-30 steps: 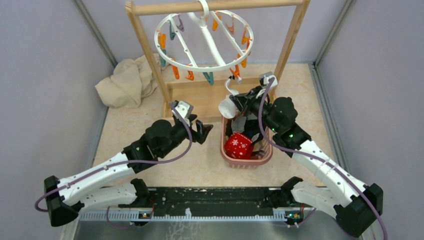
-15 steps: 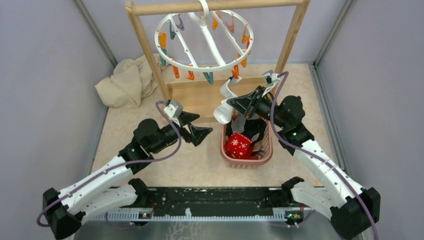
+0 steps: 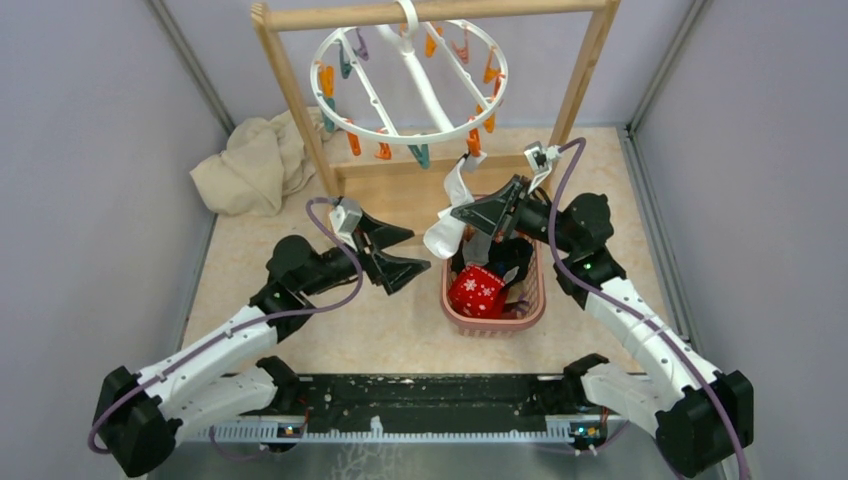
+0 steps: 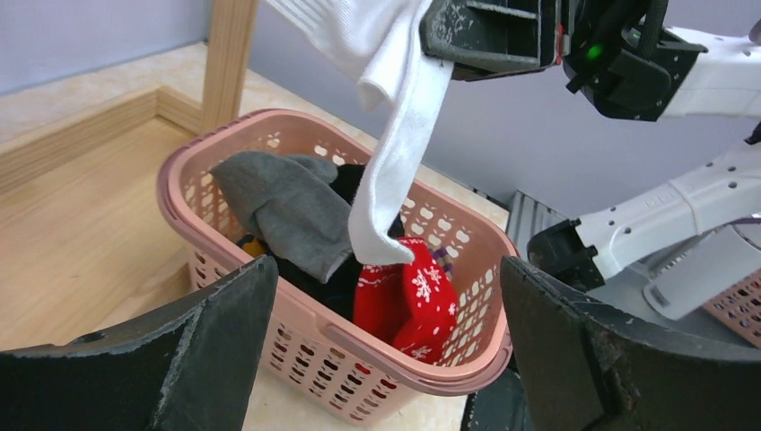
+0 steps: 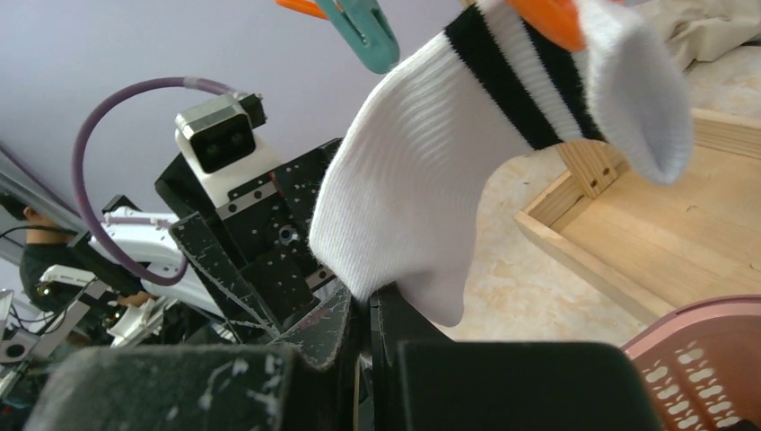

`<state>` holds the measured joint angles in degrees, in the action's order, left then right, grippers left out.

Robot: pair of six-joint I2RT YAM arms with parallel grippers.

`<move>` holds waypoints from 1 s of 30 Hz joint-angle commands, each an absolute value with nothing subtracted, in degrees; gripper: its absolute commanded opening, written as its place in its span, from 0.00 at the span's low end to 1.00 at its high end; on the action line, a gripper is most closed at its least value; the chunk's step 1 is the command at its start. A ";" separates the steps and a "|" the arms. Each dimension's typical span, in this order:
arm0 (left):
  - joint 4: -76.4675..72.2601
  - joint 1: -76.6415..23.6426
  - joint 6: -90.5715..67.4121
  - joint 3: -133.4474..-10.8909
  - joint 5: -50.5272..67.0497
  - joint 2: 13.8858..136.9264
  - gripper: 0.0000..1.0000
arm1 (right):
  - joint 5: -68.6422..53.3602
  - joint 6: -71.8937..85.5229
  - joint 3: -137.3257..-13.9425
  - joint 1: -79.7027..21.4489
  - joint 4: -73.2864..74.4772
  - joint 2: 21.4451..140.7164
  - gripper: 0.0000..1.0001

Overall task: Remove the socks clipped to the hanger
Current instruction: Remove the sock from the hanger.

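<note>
Risk: right gripper point(image 5: 366, 310) clamps white sock point(image 5: 422, 171), cuff in orange clip point(image 5: 552, 16); yank could swing hanger point(image 3: 425, 90). Left gripper point(image 3: 420, 251) wide.

light: bright, even | shadows: soft (barely any) | focus: overhead sharp, wrist foregrounds soft

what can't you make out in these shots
Basket contents: left wrist view shows a grey sock, a red sock and something black; anything beneath is buried, and in the top view the right gripper hides its far end.
Orange clip on the white sock: cut by the top edge in the right wrist view, too small in the top view.
White sock's cuff: off the top edge in the left wrist view.
</note>
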<state>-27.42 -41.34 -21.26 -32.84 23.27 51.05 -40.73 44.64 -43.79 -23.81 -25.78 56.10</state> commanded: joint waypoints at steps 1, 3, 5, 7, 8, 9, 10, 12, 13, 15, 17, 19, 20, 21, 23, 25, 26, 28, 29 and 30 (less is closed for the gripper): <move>-35.94 -40.96 -23.77 -34.22 28.59 54.99 0.99 | -42.96 45.84 -44.29 -23.38 -30.44 55.91 0.00; -36.58 -40.99 -23.30 -34.68 27.85 56.65 0.99 | -43.23 45.97 -44.30 -23.38 -30.50 55.85 0.00; -37.16 -40.96 -22.64 -35.13 27.37 58.26 0.99 | -43.43 46.00 -44.30 -23.38 -30.57 55.67 0.00; -38.27 -40.98 -22.59 -35.82 28.13 59.84 0.99 | -43.64 46.10 -44.30 -23.38 -30.51 55.72 0.00; -39.07 -40.98 -22.94 -36.16 28.58 60.85 0.99 | -43.70 46.14 -44.22 -23.42 -30.50 55.70 0.00; -40.04 -40.96 -23.31 -36.39 28.94 61.47 0.99 | -43.76 46.13 -44.10 -23.38 -30.63 55.64 0.00; -41.07 -41.00 -23.63 -36.59 29.18 62.07 0.99 | -43.76 46.20 -44.00 -23.38 -30.71 55.64 0.00; -42.73 -40.96 -24.34 -37.09 29.79 63.40 0.99 | -43.71 46.43 -43.67 -23.36 -31.09 55.65 0.00; -43.61 -40.96 -24.81 -37.35 30.03 64.09 0.99 | -43.72 46.59 -43.46 -23.38 -31.44 55.71 0.00; -45.51 -41.00 -25.72 -37.86 30.83 65.51 0.98 | -43.68 47.00 -43.06 -23.38 -32.28 55.87 0.00; -47.00 -40.98 -26.25 -38.26 31.33 66.61 0.97 | -43.87 47.35 -42.77 -23.38 -32.83 55.99 0.00; -48.03 -40.96 -26.72 -38.39 31.70 67.28 0.94 | -43.79 47.38 -42.59 -23.38 -32.96 55.86 0.00; -48.46 -40.96 -26.91 -38.58 32.05 67.56 0.92 | -43.85 47.39 -42.55 -23.38 -32.96 55.92 0.00; -48.61 -40.96 -27.12 -38.88 32.55 67.90 0.87 | -43.92 47.46 -42.50 -23.36 -32.92 55.91 0.00; -49.26 -40.96 -27.29 -39.61 34.67 68.82 0.77 | -43.93 47.49 -42.37 -23.40 -32.97 55.89 0.00; -49.32 -41.00 -27.61 -40.45 35.68 69.79 0.72 | -43.86 47.42 -42.36 -23.39 -32.96 55.85 0.00; -49.36 -40.96 -27.72 -40.55 35.77 70.12 0.70 | -43.89 47.43 -42.32 -23.40 -33.09 55.82 0.00; -49.31 -40.96 -27.73 -40.54 35.42 70.21 0.62 | -43.90 47.42 -42.28 -23.38 -33.05 55.77 0.00; -49.16 -40.97 -27.72 -40.56 35.45 70.22 0.54 | -43.89 47.41 -42.28 -23.40 -33.08 55.74 0.00; -48.87 -40.96 -27.69 -40.66 35.50 70.15 0.46 | -43.94 47.38 -42.28 -23.38 -33.05 55.77 0.00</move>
